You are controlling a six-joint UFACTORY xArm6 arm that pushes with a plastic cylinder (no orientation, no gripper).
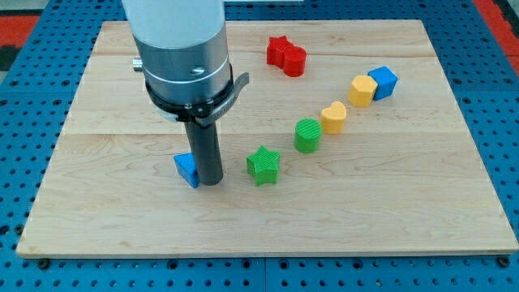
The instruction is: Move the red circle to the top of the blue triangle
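Red circle (294,62) well apart, up-R of my tip (211,182); tip just beside blue triangle (186,169); pincer: can't tell.

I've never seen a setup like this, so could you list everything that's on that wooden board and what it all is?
Wooden board: one, pale wood, on a blue pegboard.
Red blocks: apparently a star and a circle touching, view's top centre.
Blue cube: one, upper right, touching a yellow block.
Yellow heart: one, right of centre.
Green block: one, rounded, centre.
Green star: one, lower centre.
Blue triangle: one, left of centre.
My tip: dark rod, against the blue triangle's right side.
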